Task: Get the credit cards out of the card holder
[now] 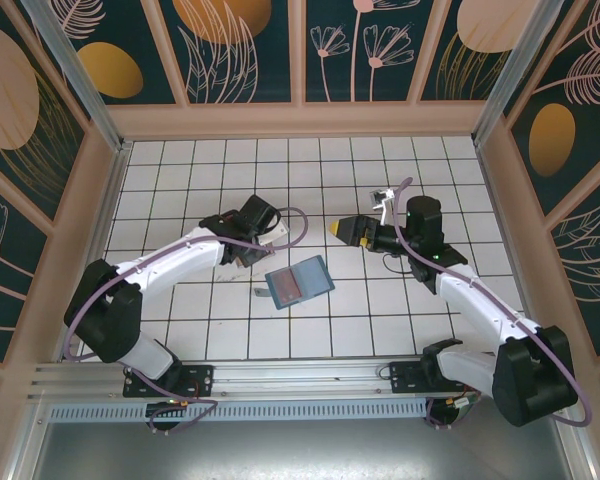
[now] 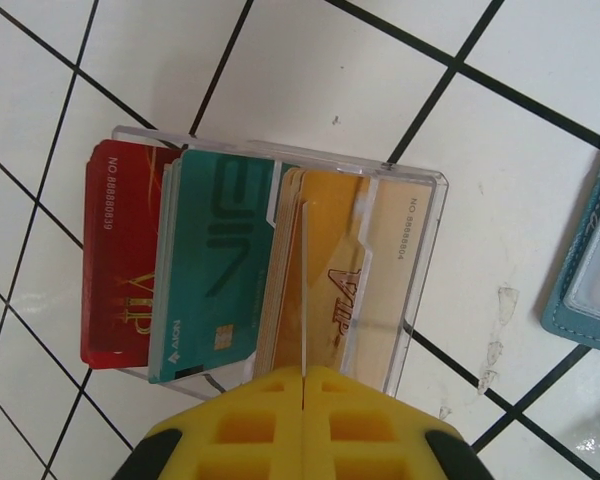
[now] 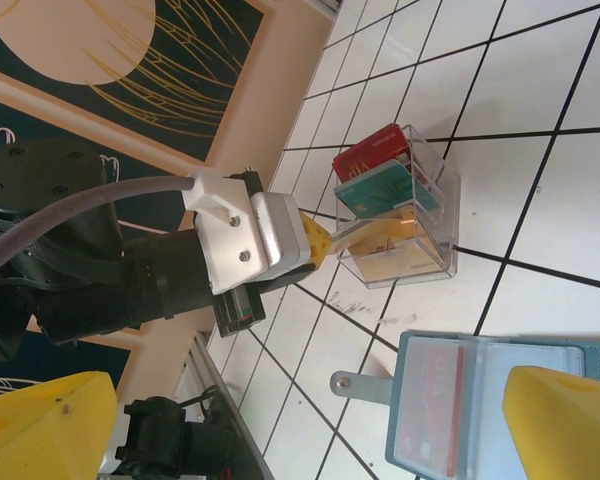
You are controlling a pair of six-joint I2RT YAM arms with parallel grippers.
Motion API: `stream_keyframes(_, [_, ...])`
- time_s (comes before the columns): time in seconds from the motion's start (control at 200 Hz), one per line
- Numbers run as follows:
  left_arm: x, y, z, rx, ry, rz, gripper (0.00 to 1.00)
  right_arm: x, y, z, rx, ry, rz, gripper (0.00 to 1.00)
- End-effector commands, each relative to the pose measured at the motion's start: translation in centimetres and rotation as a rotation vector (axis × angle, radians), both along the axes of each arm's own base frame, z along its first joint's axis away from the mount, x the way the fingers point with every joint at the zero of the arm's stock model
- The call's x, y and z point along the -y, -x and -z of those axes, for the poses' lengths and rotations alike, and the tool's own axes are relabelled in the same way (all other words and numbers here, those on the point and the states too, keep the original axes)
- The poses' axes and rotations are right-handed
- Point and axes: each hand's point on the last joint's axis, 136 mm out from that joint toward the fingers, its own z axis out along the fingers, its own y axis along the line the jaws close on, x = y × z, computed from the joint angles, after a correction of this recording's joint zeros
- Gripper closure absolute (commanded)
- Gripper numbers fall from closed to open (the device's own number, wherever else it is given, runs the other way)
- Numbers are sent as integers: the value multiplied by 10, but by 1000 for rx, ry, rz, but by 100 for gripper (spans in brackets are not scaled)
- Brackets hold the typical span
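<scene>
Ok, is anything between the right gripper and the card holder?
Nothing visible. The right gripper hangs with jaws open near the card holder, which lies unfolded on the table with a red card in its pocket. The left gripper is off at the clear box, shut on a tan card.

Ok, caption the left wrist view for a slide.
Left gripper pinches a card edge-on at the clear box of cards.
</scene>
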Motion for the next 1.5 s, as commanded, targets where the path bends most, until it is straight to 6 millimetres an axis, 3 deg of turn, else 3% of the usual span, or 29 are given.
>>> stream_keyframes(0.0, [-5,-2,11,5,-28,15,100,2,-3,1,13,-3,3,1])
stream_keyframes(0.29, [-9,-7,18,29,-54,10,100,2,-4,1,9,-4,4,1])
stream_keyframes(0.355, [-10,-8,18,38,-54,2,89,2,-4,2,7,-4,4,1])
stream_keyframes(0.526, [-14,-14,16,70,-60,-25,82,2,-3,2,5,-7,2,1])
stream_keyframes(0.556, [-16,-16,15,79,-62,-33,77,2,-3,2,5,-8,2,1])
stream_keyframes(0.591, [-17,-18,13,94,-69,-40,65,1,-3,1,5,-10,0,1])
stream_keyframes(0.791, [-16,-25,2,125,-42,-63,64,1,-3,3,-3,-10,2,1])
stream_keyframes(1.021, [-11,-39,-26,189,53,-183,49,3,-8,13,-19,29,29,1])
stream_keyframes(1.201, [-28,-54,-70,345,149,-420,47,3,-15,33,-26,154,70,1])
stream_keyframes(1.231, [-29,-53,-76,352,177,-441,44,0,-15,36,-25,175,68,1])
stream_keyframes(1.321, [-28,-47,-91,345,273,-494,21,-6,-15,46,-31,230,68,1])
stream_keyframes(1.491, [-25,-28,-111,291,475,-601,20,-19,-13,71,-38,337,59,2])
